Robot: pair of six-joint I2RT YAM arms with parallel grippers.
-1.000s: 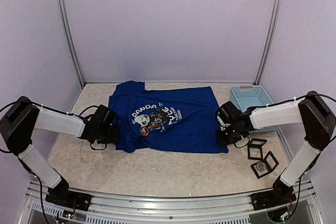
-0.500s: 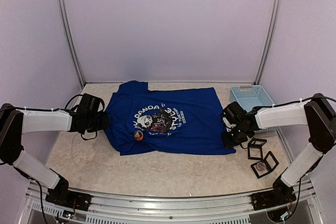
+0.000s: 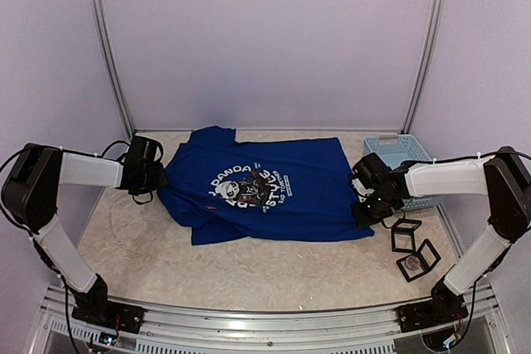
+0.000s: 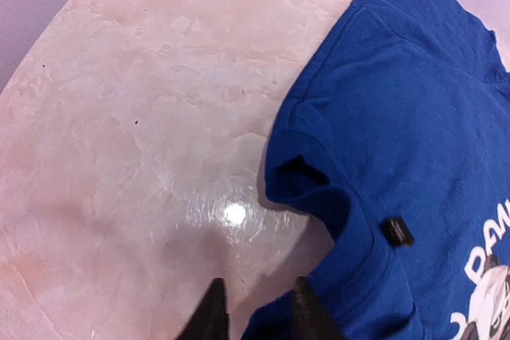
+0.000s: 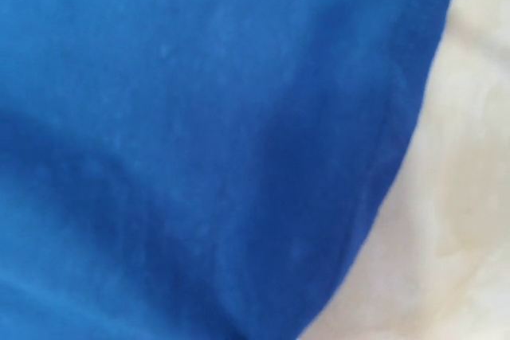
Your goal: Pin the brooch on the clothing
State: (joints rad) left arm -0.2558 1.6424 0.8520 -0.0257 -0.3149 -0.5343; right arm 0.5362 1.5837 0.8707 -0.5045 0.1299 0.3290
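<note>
The clothing is a royal-blue T-shirt lying flat, panda print up. My left gripper sits at its collar. In the left wrist view that gripper is slightly open, and the edge of the clothing lies low between its fingertips. My right gripper rests on the shirt's right hem. Its fingers are hidden in the right wrist view, which is filled by the clothing held close to the lens. The brooch does not show clearly in any view.
A light-blue basket stands at the back right, just behind the right arm. Two black-framed clear cases lie on the table to the right of the hem; one holds a dark round thing. Metal posts stand along the back wall.
The left gripper moved left and back, dragging the collar outward, then parted slightly. The right gripper closed and drew the hem right. A round thing beside the print still shows, but smaller.
</note>
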